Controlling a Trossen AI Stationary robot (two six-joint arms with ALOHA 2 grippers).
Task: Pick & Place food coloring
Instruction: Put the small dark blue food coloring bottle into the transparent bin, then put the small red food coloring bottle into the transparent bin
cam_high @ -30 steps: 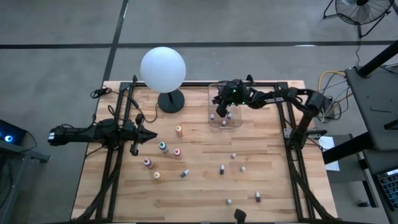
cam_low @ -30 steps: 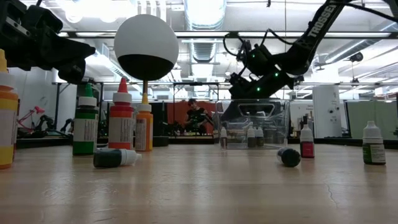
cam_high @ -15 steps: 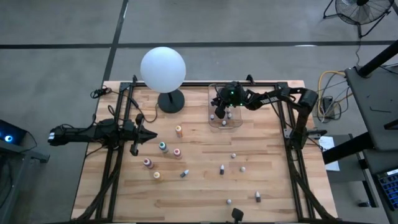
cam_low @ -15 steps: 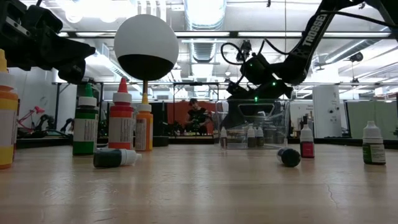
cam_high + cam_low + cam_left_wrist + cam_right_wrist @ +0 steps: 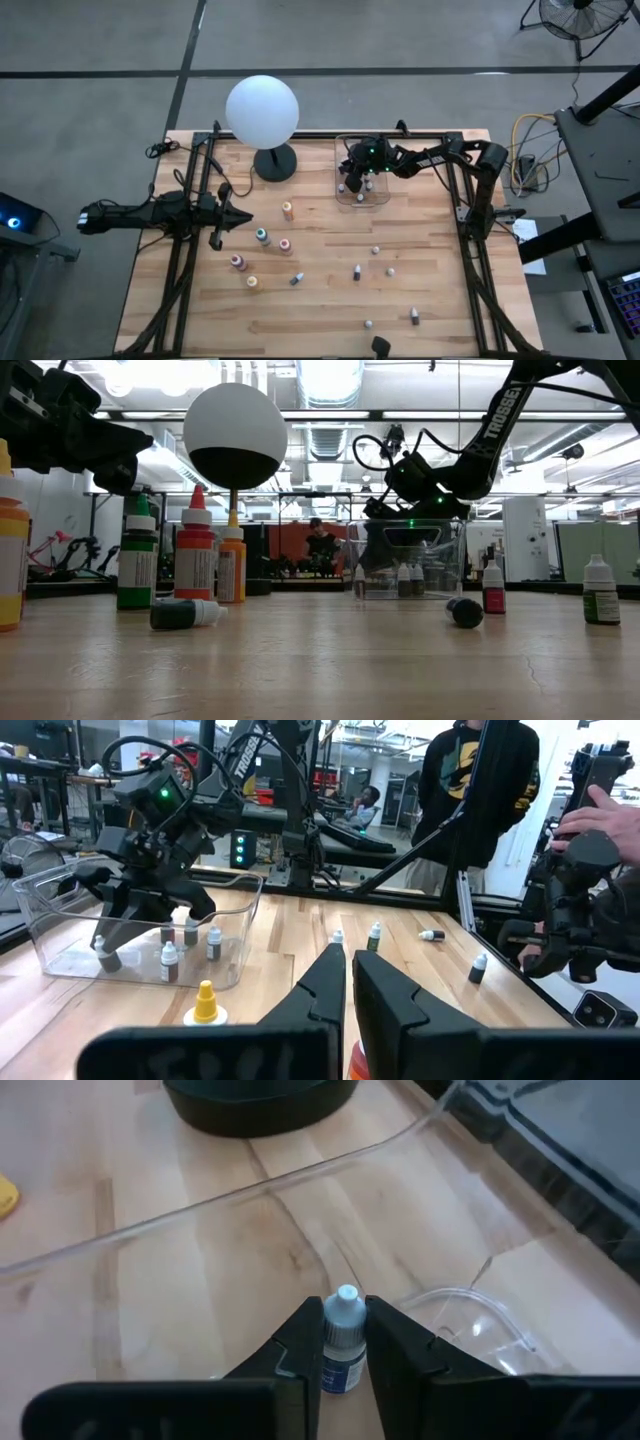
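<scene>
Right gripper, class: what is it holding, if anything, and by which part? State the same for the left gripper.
The right gripper, down in the clear bin, grips a small white-capped dropper bottle by its neck, just below the cap. The left gripper is shut and holds nothing.

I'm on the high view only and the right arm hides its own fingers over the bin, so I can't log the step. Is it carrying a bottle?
Observer: Yes. The right wrist view shows the right gripper shut on a small bottle with a white cap and a blue label.
Operator: Is it inside the clear bin yet?
Observer: The low view shows the gripper down at the bin's rim; the wrist view shows the bin's clear wall ahead of the bottle.
Operator: Anything already in there?
Observer: The left wrist view shows several small bottles standing on the bin floor.
Operator: And the left gripper?
Observer: Shut and empty, waiting at the table's left side.
</scene>
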